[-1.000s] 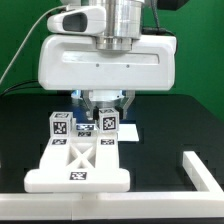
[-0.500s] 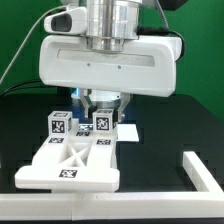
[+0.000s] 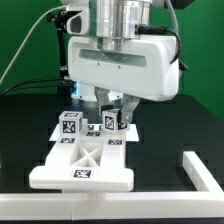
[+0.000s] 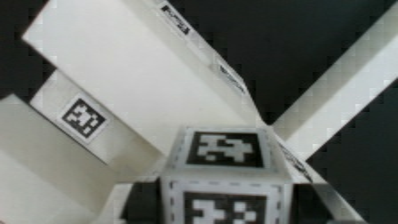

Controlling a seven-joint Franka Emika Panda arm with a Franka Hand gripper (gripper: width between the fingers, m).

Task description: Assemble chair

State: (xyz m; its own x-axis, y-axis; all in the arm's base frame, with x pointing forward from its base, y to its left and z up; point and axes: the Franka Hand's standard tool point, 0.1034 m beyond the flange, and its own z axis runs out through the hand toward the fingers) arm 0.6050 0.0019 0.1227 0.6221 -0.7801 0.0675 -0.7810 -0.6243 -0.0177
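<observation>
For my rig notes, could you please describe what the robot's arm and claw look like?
The arm is glossy white, with a broad rounded housing under a silvery metal cylinder. The claw below has silvery grey fingers. Thin dark cables trail off toward the exterior view's left. No markings are readable on it.

Open black bench [image 3: 165, 130] along the exterior view's right, clear up to the white rail [image 3: 204, 168] guarding the near right corner. Near left blocked by the chair assembly [image 3: 85, 165], its tagged upright blocks [image 3: 70, 128] crowding just beneath the gripper [image 3: 111, 118]. Far edge closed off by a green backdrop [image 3: 25, 40].
</observation>
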